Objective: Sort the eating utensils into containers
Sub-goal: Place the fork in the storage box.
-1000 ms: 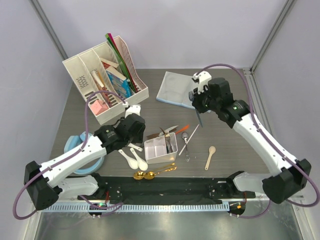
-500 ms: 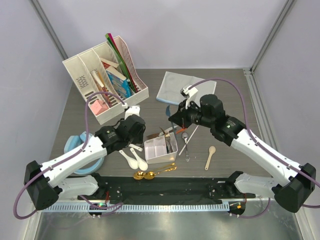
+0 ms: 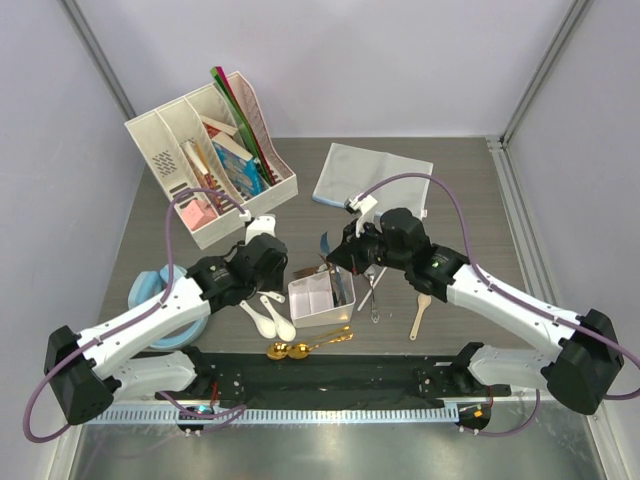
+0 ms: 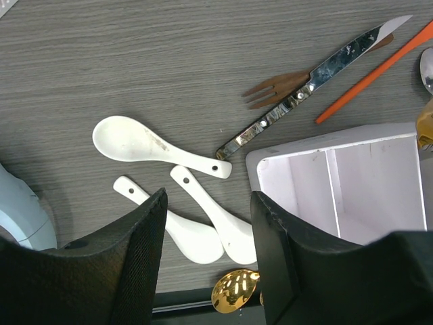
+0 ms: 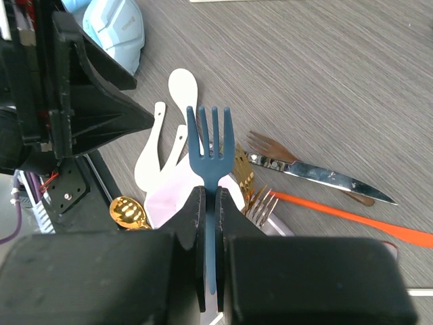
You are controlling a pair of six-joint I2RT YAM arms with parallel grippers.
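— What are the right fingers (image 5: 193, 271) doing?
— Pinching the fork (image 5: 208, 142) by its handle, tines toward frame top. The box (image 5: 166, 196) sits just beneath its neck.
— And the left fingers (image 4: 145, 257)?
— Half open over the spoons (image 4: 135, 139) on the tabletop (image 4: 135, 61), centre-left of its view.

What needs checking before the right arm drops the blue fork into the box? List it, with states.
1. Grip: right gripper shut on blue fork, tines forward: ok.
2. Fork position over white box: which compartment, cannot tell.
3. Free space: two compartments seen empty in the left wrist view: ok.
4. Sorted cutlery lies in the box's right end compartment: ok.
5. Clearance: left gripper open, beside the box, not over it: ok.
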